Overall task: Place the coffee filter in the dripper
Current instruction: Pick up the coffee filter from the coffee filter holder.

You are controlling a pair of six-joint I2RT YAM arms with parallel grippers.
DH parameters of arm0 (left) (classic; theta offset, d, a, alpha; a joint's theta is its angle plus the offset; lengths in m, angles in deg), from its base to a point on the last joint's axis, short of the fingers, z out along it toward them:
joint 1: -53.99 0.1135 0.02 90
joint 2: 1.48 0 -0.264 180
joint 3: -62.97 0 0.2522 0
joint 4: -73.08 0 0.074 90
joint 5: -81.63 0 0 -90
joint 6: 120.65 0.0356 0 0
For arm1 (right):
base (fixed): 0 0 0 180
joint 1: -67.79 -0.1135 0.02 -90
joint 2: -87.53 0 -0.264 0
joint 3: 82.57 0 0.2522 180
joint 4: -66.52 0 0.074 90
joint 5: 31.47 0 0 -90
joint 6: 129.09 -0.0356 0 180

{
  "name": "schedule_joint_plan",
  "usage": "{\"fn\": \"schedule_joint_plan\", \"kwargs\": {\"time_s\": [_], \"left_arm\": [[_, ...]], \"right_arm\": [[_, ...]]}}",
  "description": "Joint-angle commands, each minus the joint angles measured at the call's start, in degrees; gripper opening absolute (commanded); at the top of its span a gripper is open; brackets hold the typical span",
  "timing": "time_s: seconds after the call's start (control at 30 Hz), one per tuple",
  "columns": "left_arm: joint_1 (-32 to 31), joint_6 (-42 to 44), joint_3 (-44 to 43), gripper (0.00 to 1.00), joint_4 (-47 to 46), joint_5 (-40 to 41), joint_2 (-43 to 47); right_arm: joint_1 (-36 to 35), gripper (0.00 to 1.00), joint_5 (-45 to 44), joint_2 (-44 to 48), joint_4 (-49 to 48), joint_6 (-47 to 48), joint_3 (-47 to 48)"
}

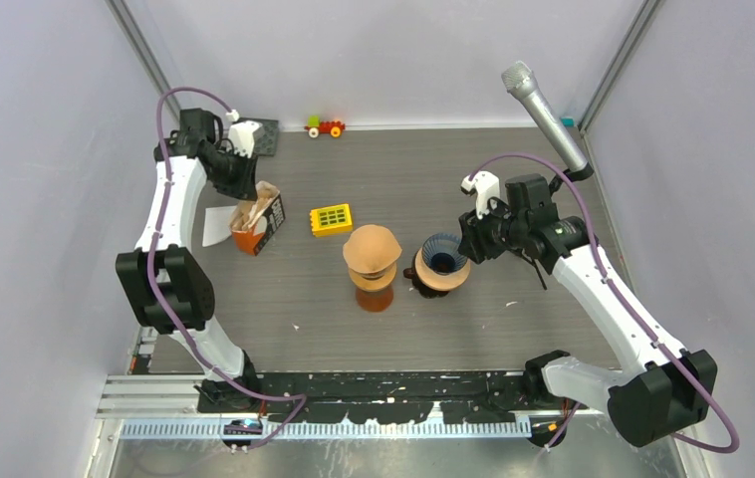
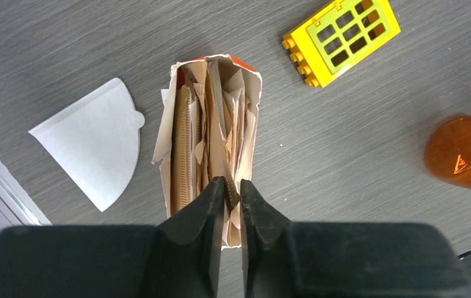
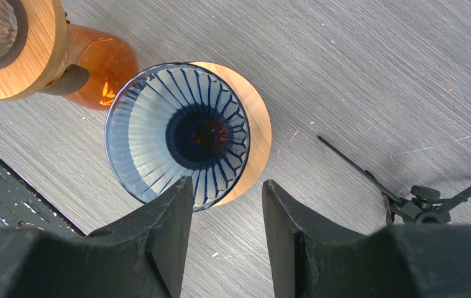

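Nothing is in the dripper (image 3: 152,124) yet: the right gripper (image 3: 227,202) hangs half open and empty beside its rim, while at left the left gripper (image 2: 233,189), nearly shut, pokes among the coffee filters (image 2: 220,118) in their pack, grip unclear.

Both units: left arm (image 1: 169,199) and right arm (image 1: 613,299) have white link shells, black joint housings and black bases. One purple cable (image 1: 186,90) loops along each. White camera housing (image 1: 244,134) at each wrist. The fingers (image 3: 158,248) are matte black and wedge-shaped.
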Motion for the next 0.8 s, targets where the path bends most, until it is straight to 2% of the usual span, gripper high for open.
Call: {"fn": "schedule_joint_plan", "kwargs": {"time_s": [0.0, 0.1, 0.43, 0.5, 0.6, 0.77], "left_arm": [[-0.08, 0.63, -1.77, 0.11, -1.48, 0.96, 2.15], [-0.09, 0.64, -3.28, 0.00, -0.84, 1.07, 2.39], [-0.06, 1.01, -6.23, 0.00, 0.18, 1.62, 4.85], [-0.13, 1.34, -6.02, 0.06, 0.49, 1.99, 4.55], [-0.08, 1.35, -5.15, 0.25, 0.46, 2.40, 4.18], [-0.09, 1.34, -3.19, 0.43, -1.24, 2.48, 4.30]], "right_arm": [[-0.35, 0.50, -0.59, -0.13, -0.31, 0.80, 0.41], [-0.35, 0.50, -0.63, -0.22, -0.27, 0.78, 0.41], [-0.35, 0.50, -0.64, -0.23, -0.13, 0.98, 0.50], [-0.33, 0.50, -0.64, -0.18, -0.13, 0.95, 0.50], [-0.34, 0.50, -0.68, -0.07, -0.09, 0.93, 0.51], [-0.33, 0.50, -0.72, -0.19, -0.02, 0.96, 0.51]]}}
